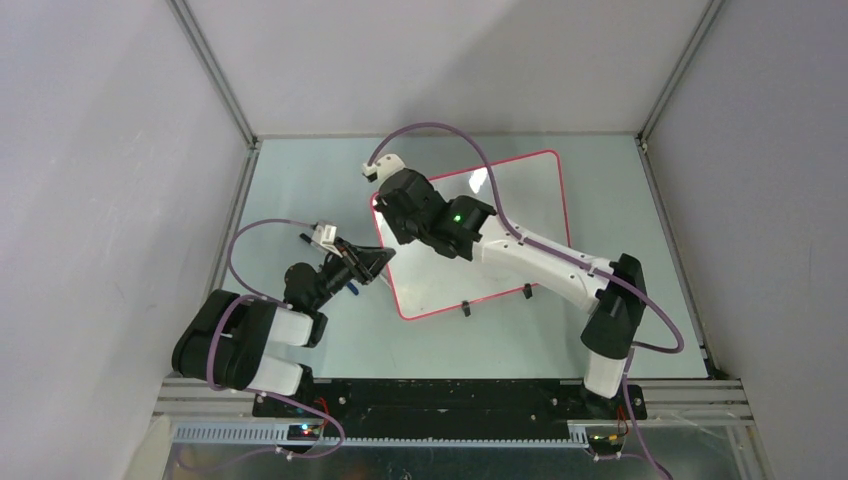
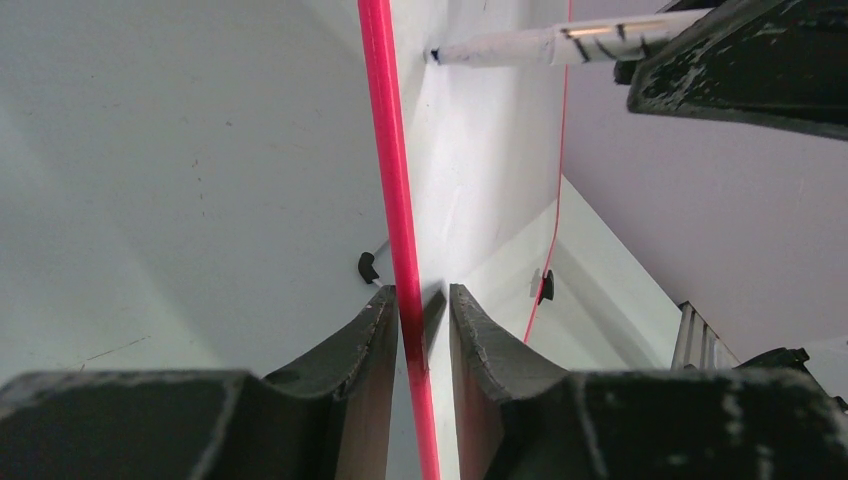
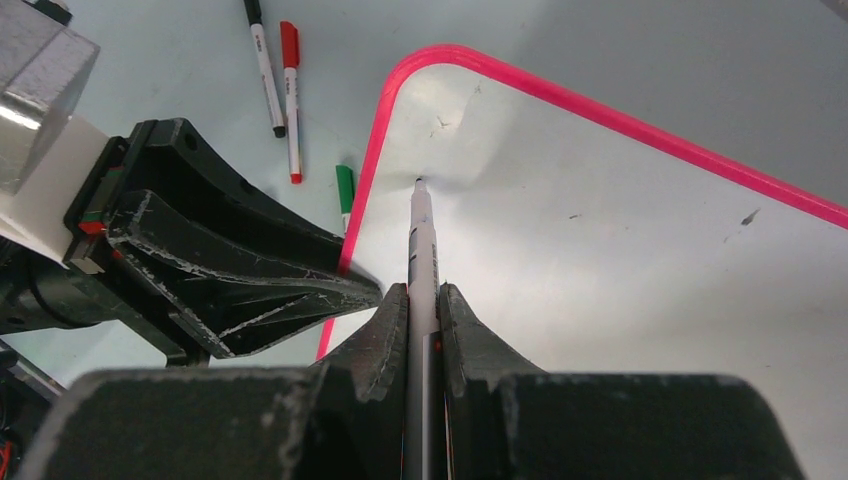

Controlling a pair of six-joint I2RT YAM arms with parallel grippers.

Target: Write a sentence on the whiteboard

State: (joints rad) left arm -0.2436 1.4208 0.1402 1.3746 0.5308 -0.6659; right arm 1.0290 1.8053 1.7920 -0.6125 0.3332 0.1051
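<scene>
Bright, even light — soft shadows, fg blurry.

Left fingers (image 2: 352,362) clamped, right fingers (image 3: 382,335) clamped

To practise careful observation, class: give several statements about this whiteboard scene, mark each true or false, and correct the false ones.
1. The right end effector grips the held marker, whose tip is near a corner of the whiteboard. True.
2. A full blue sentence covers the whiteboard. False: no writing shows on the parts in view, only a few specks.
3. The left end effector has its fingers on either side of the board's red-pink frame. True.
4. Three loose markers lie on the whiteboard. False: the black marker, red marker and green marker lie on the table beside it.
</scene>
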